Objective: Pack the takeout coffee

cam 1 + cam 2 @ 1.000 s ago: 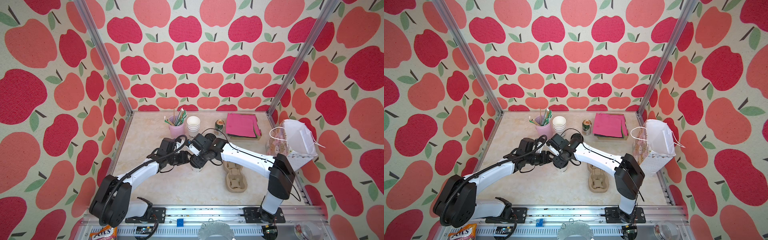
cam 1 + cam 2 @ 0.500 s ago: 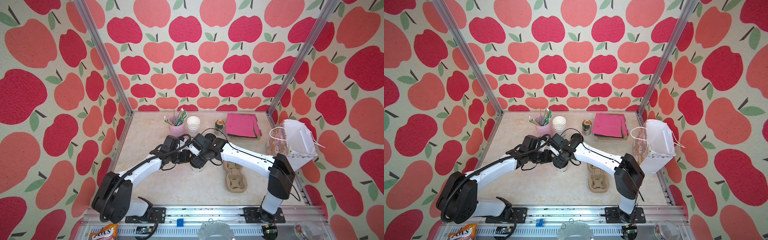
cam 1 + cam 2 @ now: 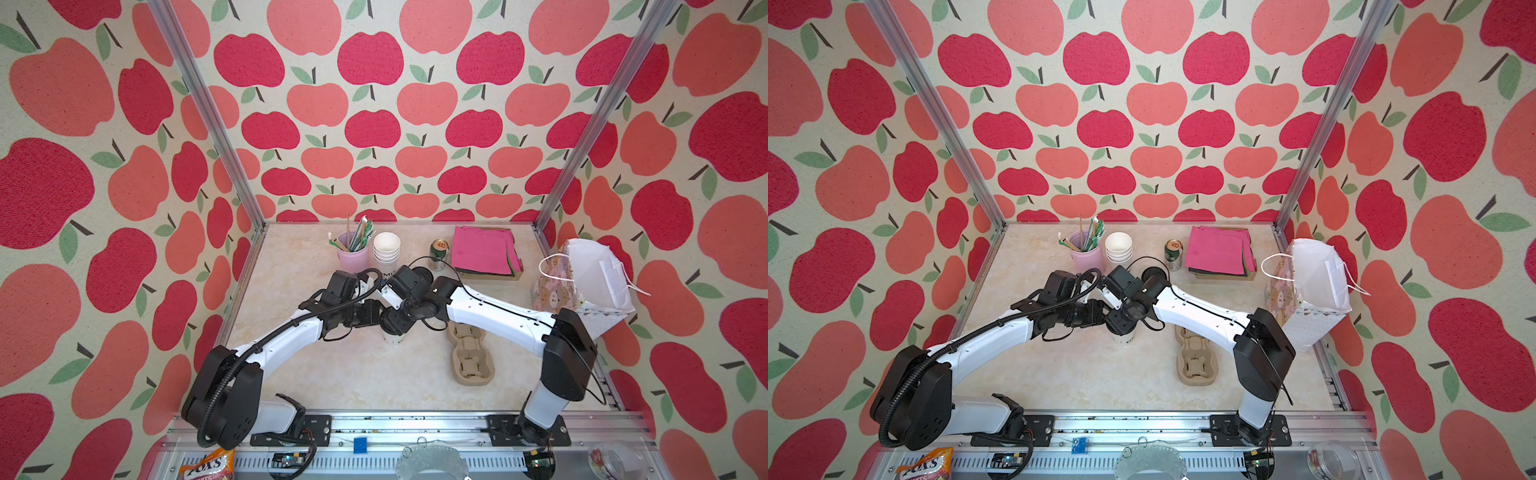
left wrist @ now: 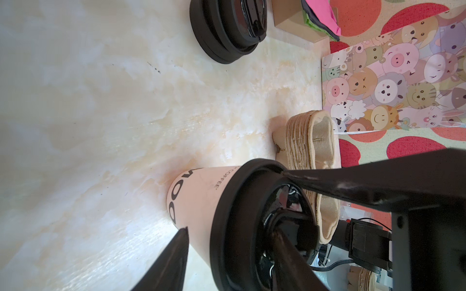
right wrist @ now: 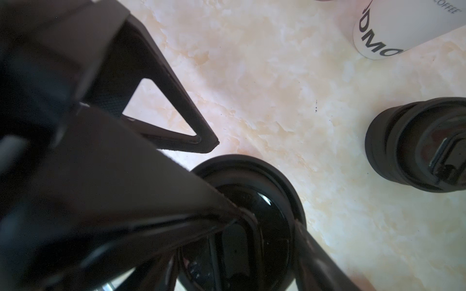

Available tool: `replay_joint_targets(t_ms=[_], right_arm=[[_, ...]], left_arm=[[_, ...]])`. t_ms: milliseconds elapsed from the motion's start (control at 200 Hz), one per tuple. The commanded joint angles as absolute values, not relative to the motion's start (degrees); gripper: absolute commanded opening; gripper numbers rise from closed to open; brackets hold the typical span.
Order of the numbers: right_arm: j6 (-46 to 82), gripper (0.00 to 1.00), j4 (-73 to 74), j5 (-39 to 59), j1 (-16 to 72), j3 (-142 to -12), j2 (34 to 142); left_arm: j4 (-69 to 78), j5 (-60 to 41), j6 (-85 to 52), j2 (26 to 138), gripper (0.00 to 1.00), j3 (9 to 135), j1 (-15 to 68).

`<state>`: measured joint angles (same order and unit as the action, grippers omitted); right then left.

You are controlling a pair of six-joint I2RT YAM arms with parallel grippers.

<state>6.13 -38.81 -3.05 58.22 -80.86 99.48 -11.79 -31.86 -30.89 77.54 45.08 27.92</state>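
Observation:
The takeout coffee (image 4: 201,201), a white lettered cup with a black sip lid, stands upright mid-table, and only its base (image 3: 393,337) (image 3: 1124,337) shows under the arms in both top views. My right gripper (image 5: 230,221) comes down from above, open across the lid, with one finger (image 4: 353,181) on the rim. My left gripper (image 4: 230,229) reaches in from the side, turned on edge and open. Its upper finger (image 5: 176,191) lies over the lid top. Its lower finger (image 4: 174,259) stands beside the cup wall with a sliver of table between.
A stack of black lids (image 4: 227,27) and a stack of lidless cups (image 3: 386,249) stand behind the arms. There is also a pink straw holder (image 3: 353,253), a can (image 3: 438,253) and pink napkins (image 3: 484,251). Pulp carriers (image 3: 469,357) and a white bag (image 3: 582,282) are at the right.
The left arm has shifted slightly toward the back while staying at the cup. The right arm has shifted slightly to the right, and the cup has not moved.

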Motion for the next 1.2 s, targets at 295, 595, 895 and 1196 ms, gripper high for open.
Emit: replay_joint_targets(t_ms=[295,595,895,1196], right_arm=[[8.4,0.72,-38.3,0.7,57.3,-78.5,98.8],[8.3,0.80,-36.7,2.5,57.3,-78.3,97.1],[8.8,0.93,-34.7,2.5,57.3,-78.3,94.2],[8.7,0.99,-34.5,0.8,55.9,-77.6,90.9]], left_arm=[[-20.2,-26.7,-30.9,74.8,0.54,41.0,28.0],[-19.0,-26.3,-32.1,72.8,0.54,39.0,28.4],[-18.6,-26.0,-32.0,72.6,0.54,39.0,28.5],[-18.3,-24.7,-31.5,71.2,0.54,40.4,28.6]])
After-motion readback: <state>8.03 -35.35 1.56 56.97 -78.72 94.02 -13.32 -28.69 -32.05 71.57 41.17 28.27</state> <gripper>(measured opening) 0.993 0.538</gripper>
